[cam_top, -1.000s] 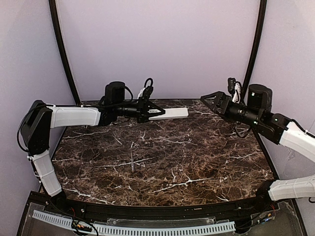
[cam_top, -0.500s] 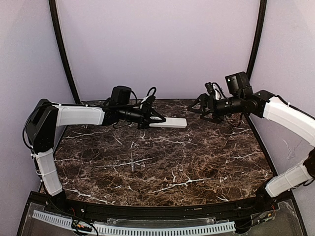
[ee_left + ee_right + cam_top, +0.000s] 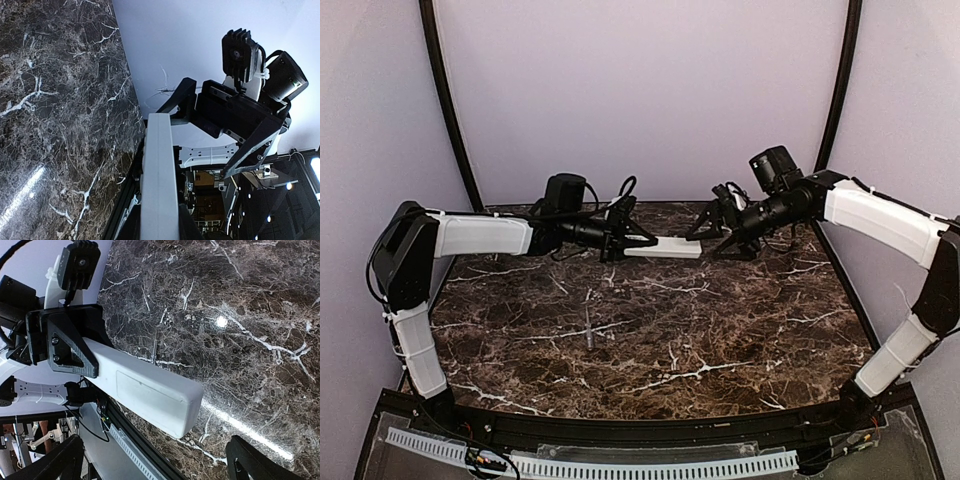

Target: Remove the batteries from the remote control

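1. The left gripper [image 3: 620,241] is clamped on one end of the slim white rectangular remote control [image 3: 665,248]. It holds the remote level in the air over the far part of the dark brown marble-patterned tabletop [image 3: 720,320]. This grip and pose look the same as half a second ago; a second ago the remote sat a little higher and farther back.
2. The right gripper [image 3: 706,240] has its black fingers spread wide. In its own wrist view they sit at the two bottom corners, with the remote's free end [image 3: 192,397] ahead of them.
3. That is the big change. A second ago this gripper was over the far right part of the table, and half a second ago it was clearly apart from the remote. Now its tips are right at the free end; I cannot tell whether they touch it.
4. The face turned to the right wrist camera shows a rectangular panel outline [image 3: 145,387].
5. A thin grey stick-like tool [image 3: 589,328] lies on the marble nearer the arms' bases, unmoved.
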`<state>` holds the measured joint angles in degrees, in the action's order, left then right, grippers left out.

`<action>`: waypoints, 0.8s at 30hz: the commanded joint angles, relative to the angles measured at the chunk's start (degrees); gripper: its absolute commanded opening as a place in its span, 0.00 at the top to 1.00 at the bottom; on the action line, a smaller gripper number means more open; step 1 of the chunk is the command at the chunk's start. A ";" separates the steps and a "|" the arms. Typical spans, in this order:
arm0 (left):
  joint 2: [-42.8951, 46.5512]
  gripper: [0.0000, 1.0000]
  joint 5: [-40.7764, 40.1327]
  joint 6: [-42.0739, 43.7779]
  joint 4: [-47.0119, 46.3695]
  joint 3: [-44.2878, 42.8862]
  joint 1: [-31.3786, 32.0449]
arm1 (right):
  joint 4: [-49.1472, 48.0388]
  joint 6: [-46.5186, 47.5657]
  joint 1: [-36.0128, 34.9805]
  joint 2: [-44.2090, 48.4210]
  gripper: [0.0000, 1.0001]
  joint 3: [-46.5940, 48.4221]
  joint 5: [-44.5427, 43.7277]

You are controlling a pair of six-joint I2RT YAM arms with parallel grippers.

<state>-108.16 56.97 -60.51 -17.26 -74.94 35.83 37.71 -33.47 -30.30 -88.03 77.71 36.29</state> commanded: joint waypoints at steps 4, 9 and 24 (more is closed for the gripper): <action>0.05 1.00 2.36 -1.42 -2.74 0.15 -0.32 | -2.72 -1.58 0.25 -0.74 0.02 -1.56 4.09; 0.33 1.00 3.54 -1.37 -3.34 0.95 -0.33 | -9.14 -4.79 0.25 -0.11 0.08 -4.33 6.13; 1.68 1.00 6.48 0.56 -5.32 2.95 -0.85 | -22.73 -10.15 -0.88 0.25 0.22 -10.18 7.36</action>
<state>-108.18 61.93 -61.58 -21.37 -72.23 35.44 20.47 -41.93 -30.72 -88.66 68.47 42.89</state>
